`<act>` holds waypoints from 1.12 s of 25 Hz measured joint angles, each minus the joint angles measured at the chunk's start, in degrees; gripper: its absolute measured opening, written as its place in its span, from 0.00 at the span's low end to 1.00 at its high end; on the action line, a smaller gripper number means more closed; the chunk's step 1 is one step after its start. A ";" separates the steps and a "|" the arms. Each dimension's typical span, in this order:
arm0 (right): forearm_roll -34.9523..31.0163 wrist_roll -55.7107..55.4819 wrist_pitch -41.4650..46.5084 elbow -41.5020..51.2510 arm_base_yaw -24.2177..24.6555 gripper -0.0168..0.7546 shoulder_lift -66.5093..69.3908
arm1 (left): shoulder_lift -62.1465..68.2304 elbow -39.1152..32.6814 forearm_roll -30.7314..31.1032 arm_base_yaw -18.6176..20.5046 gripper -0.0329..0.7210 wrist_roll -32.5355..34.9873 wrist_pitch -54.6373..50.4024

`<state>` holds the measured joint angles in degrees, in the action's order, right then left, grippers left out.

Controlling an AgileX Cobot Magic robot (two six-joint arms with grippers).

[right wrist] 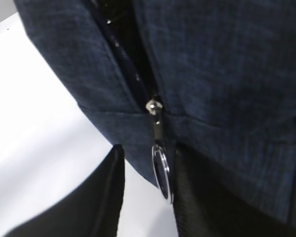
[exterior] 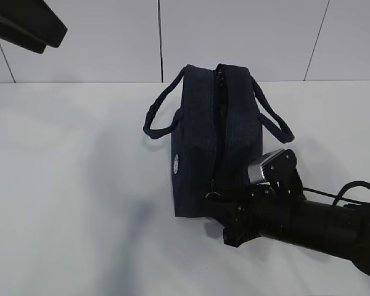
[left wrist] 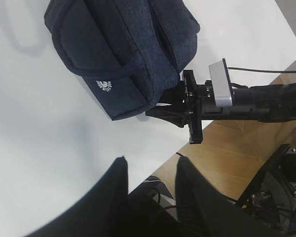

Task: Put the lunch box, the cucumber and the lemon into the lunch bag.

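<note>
The navy lunch bag (exterior: pixel 216 139) stands in the middle of the white table, with its handles hanging to both sides and a white logo facing front left. Its top zipper gapes as a dark slit. The bag also shows in the left wrist view (left wrist: pixel 123 54) and the right wrist view (right wrist: pixel 227 74). My right gripper (exterior: pixel 217 209) is at the bag's near end, open. The silver ring pull (right wrist: pixel 162 173) hangs between its fingers, close to the right finger (right wrist: pixel 187 197). My left gripper (left wrist: pixel 153 160) is open and empty, raised high at the far left (exterior: pixel 46 31). The lunch box, cucumber and lemon are out of view.
The table's near edge and the wooden floor (left wrist: pixel 237 148) show in the left wrist view. The right arm (exterior: pixel 320 225) lies low across the table's front right. A tiled white wall stands behind the table.
</note>
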<state>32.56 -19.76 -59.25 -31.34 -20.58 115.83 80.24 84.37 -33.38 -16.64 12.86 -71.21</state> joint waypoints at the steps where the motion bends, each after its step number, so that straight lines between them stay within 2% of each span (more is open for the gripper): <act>1: 0.00 0.00 0.00 0.00 0.00 0.34 0.00 | 0.00 0.00 0.00 0.00 0.36 0.00 0.00; 8: 0.34 0.00 -0.76 0.00 0.00 0.32 0.00 | 0.00 0.00 0.00 0.00 0.36 0.00 0.00; 16: 0.53 -0.02 -1.13 0.00 0.00 0.20 0.00 | 0.00 0.00 -0.55 0.00 0.36 0.00 0.00; 28: 0.98 -0.86 -1.13 0.00 0.00 0.20 0.00 | 0.00 0.00 -1.07 0.00 0.36 0.00 0.00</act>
<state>33.54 -20.63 -60.38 -31.34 -20.58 115.83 80.24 84.37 -34.44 -16.64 12.86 -71.21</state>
